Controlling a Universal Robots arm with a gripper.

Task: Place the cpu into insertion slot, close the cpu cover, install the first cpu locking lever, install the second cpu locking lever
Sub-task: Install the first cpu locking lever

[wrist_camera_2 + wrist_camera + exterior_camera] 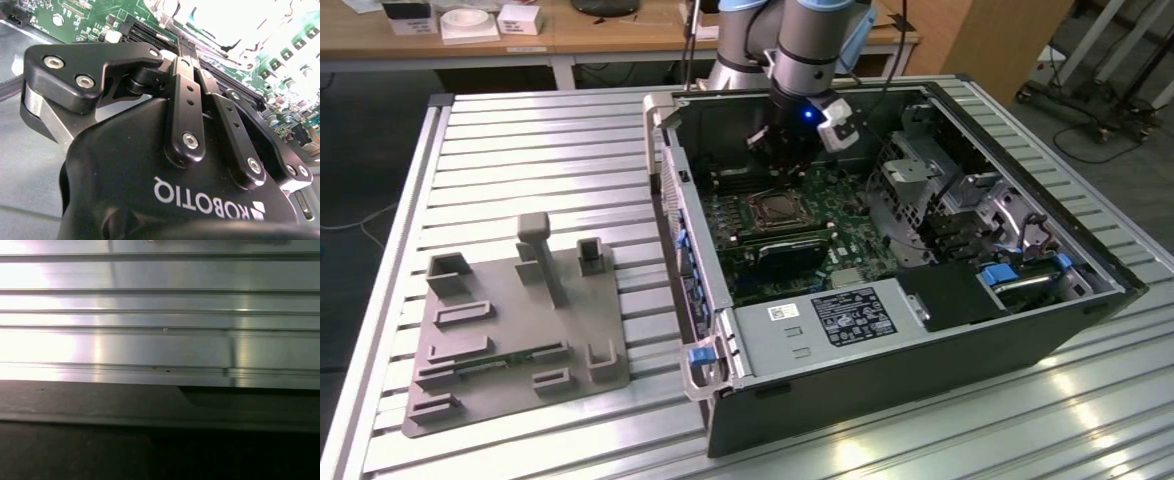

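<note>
Here the gripper [778,168] hangs low inside the open computer case [881,400], which lies on its side on the slatted aluminium worktop [534,150]. In the second wrist view its fingers [184,85] lie drawn together over the green circuit board [75,15], and nothing is pinched between them. The insertion slot [771,213], dark with a silver rim, sits on the board just in front of the gripper, apart from it. A grey moulded fixture [520,330] rests on the worktop at the exterior view's left, well apart from the case.
</note>
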